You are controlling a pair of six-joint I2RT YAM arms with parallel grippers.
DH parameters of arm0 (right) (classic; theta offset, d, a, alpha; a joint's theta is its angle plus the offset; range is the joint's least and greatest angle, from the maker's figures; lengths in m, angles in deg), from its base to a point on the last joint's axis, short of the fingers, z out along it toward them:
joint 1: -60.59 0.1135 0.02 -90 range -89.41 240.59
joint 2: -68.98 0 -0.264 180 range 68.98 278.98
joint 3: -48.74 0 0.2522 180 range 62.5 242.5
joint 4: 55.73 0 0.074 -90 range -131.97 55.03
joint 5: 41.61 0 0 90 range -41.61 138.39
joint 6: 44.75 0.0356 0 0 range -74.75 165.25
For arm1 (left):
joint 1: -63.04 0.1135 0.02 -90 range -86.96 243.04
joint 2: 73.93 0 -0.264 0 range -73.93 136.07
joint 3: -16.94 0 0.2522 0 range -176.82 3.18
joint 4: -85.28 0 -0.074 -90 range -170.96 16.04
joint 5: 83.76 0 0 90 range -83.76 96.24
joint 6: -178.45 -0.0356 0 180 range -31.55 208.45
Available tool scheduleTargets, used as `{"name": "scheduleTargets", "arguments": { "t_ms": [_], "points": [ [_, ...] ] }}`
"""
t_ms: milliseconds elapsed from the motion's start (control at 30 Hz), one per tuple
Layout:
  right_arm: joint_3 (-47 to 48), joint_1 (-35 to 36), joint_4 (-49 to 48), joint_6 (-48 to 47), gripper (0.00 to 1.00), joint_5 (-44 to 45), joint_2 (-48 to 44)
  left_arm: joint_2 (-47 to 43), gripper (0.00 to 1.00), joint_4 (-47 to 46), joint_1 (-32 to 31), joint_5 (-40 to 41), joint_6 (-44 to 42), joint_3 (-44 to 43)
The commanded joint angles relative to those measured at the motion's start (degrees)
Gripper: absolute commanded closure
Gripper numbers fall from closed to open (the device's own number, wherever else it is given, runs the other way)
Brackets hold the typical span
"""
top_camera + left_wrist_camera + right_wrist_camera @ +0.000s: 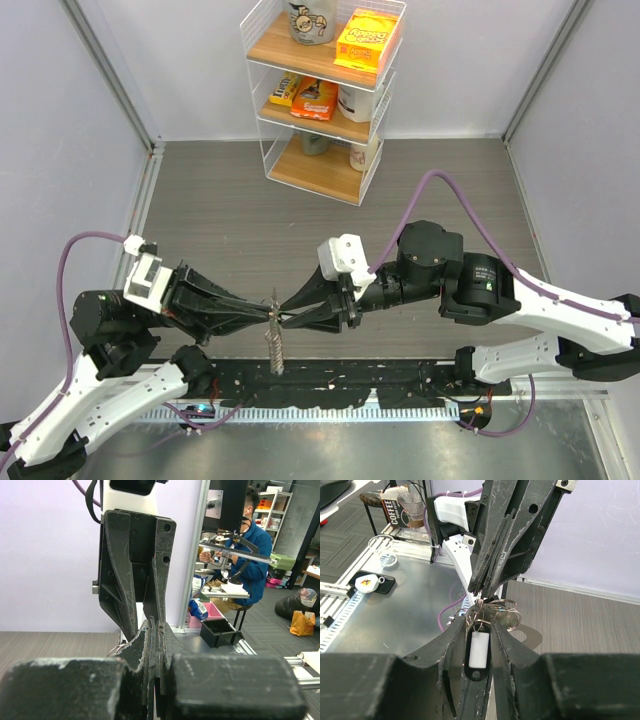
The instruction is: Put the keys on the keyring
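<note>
Both grippers meet tip to tip above the near edge of the table. My left gripper (267,318) is shut on the top of the keyring (275,348), a short grey-brown chain hanging straight down; no green piece shows. In the right wrist view several silvery rings (507,611) bunch at the left gripper's tips (482,596). My right gripper (480,621) is part open around one key (478,650), a small black piece with a pale white middle, hanging from a small ring. The second key is hidden. In the left wrist view the left gripper (155,627) is shut, with ring wire (116,651) beside it.
A white wire shelf (325,90) with snack boxes and mugs stands at the back. A black cable rail (330,380) runs along the near edge. On the metal bench lies a black tag with a white disc (367,582). A seated person (250,545) is behind.
</note>
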Motion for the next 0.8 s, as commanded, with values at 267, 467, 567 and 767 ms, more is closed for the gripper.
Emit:
{"name": "scheduleTargets", "arguments": {
  "t_ms": [267, 467, 567, 767],
  "points": [
    [1.9, 0.3, -4.4, 1.9, 0.69, -0.1, 0.7, 0.0, 1.00, -4.6, -0.1, 1.4, 0.2, -0.8],
    [1.9, 0.3, -5.3, 2.1, 0.70, -0.4, 0.9, 0.0, 1.00, -4.9, -0.2, 1.4, 0.5, -0.5],
    [2.1, 0.3, -5.6, 2.2, 0.70, -0.5, 1.2, -0.1, 1.00, -4.9, -0.1, 1.5, 0.4, -0.3],
    [2.2, 0.3, -5.8, 2.4, 0.72, -0.9, 1.5, -0.4, 1.00, -4.9, -0.1, 1.7, 0.3, -0.2]
  ]
}}
